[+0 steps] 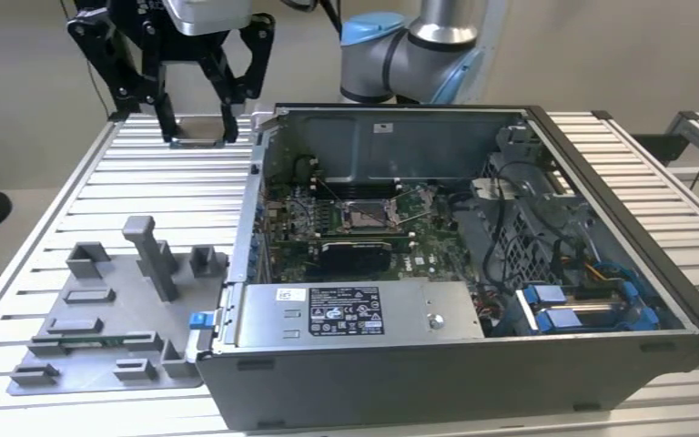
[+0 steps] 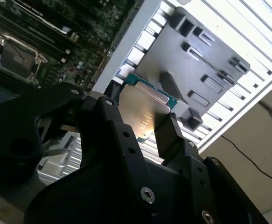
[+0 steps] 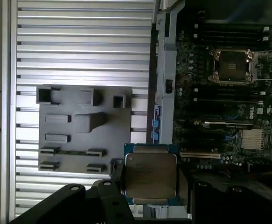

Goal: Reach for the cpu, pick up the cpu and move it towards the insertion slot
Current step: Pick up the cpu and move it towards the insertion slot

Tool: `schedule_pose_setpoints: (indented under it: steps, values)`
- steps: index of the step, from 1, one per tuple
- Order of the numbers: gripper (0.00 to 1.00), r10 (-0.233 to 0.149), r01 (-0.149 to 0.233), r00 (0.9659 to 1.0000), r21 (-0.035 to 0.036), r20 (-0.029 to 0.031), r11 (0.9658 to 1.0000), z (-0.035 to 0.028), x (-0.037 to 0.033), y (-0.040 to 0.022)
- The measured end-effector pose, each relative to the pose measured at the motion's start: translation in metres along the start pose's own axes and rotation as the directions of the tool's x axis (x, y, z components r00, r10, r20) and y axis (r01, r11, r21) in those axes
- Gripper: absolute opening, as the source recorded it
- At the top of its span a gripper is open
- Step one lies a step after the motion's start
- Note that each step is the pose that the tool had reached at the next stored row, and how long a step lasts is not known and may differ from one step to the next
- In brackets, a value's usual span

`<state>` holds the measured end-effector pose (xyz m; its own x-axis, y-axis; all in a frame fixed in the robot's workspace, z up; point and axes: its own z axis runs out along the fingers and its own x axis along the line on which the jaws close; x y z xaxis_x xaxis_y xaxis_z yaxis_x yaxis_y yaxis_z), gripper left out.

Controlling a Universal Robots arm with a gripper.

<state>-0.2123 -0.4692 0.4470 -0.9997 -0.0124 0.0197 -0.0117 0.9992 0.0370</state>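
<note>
My gripper hangs high above the slatted table at the exterior view's left, beyond the back corner of the open computer case. It is shut on the cpu, a thin square chip with a pale silver face. Both wrist views show the cpu held flat between the black fingers. The insertion slot, a silver-framed square socket with a dark centre, sits on the motherboard inside the case, also seen in both wrist views. The cpu is well away from the slot, outside the case wall.
A grey fixture plate with upright blocks lies on the table beside the case, and under the cpu in the first wrist view. The case holds a power supply, cables and blue drive brackets. The arm's base stands behind the case.
</note>
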Motion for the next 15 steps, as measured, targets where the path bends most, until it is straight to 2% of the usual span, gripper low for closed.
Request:
schedule_pose_setpoints:
  steps: [15]
  values:
    - [0.0,0.0,0.0,1.0,0.0,0.0,1.0,-0.0008,-0.05,-0.0006]
